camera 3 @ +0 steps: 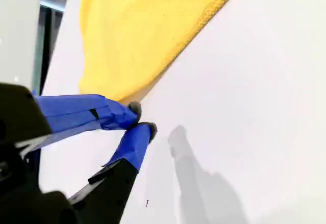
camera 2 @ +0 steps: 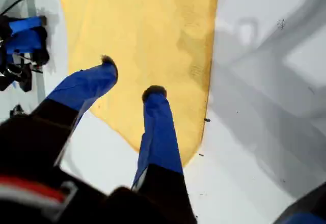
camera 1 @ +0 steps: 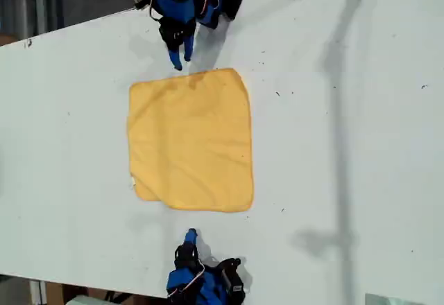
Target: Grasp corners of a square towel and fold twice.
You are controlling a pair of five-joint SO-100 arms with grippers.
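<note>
The square towel (camera 1: 191,138), plain yellow-orange, lies flat and folded on the white table (camera 1: 347,145). A small white tag (camera 1: 132,182) shows on its edge at the exterior view's left. My first gripper (camera 1: 191,236) is at the top of the exterior view, a short way off the towel's far edge. It stands open (camera 2: 131,76) and empty above the towel (camera 2: 147,30), with a rounded corner (camera 2: 188,155) close by. My second gripper (camera 1: 177,64) is at the bottom of the exterior view. It is shut (camera 3: 141,118) on nothing, its tips just beside the towel's (camera 3: 142,25) hemmed edge.
The second arm's body (camera 2: 23,40) shows beyond the towel in the first wrist view. The table's far edge (camera 1: 69,29) runs close behind that arm. Long shadows (camera 1: 336,111) cross the table on the exterior view's right.
</note>
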